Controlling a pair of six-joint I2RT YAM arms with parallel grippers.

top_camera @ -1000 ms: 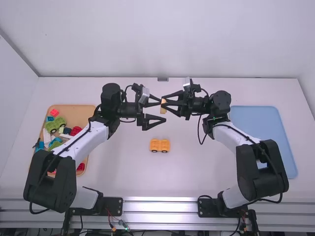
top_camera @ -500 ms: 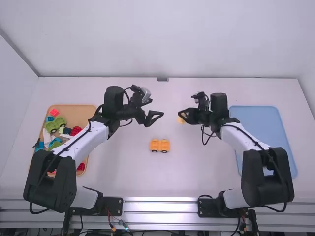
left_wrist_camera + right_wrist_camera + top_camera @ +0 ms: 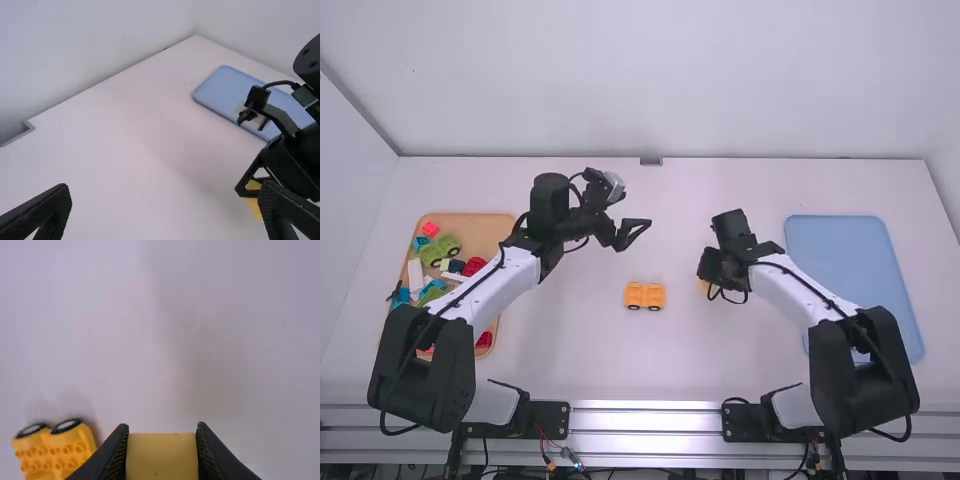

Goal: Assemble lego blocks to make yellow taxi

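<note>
1. High view: the right gripper [image 3: 708,278] is positioned over the white table [image 3: 570,340], to the right of the yellow wheeled base [image 3: 645,296] and slightly farther from the camera. Its fingers are clamped on the yellow block [image 3: 704,287].
2. Right wrist view: ridged black fingers bear on opposite sides of the block. The visible face is smooth, with a straight upper edge and flat sides. The block is clear of the table.
3. Wheeled base: stands on the table between the two arms, apart from both grippers. The body is glossy yellow plastic with rows of round studs [image 3: 55,452]; the round wheels [image 3: 66,425] are black with pale hubs.
4. Left gripper [image 3: 638,232]: located beyond the base, spread wide with nothing between the fingers. The left wrist view shows their textured black surfaces.
5. Left side: a tan, round-cornered tray [image 3: 492,235] contains mixed blocks, including a green wheeled piece [image 3: 434,253] and a white oblong one [image 3: 415,275].
6. Right side: a smooth blue rectangular tray [image 3: 840,245] with rounded corners lies partly beneath the right arm.
</note>
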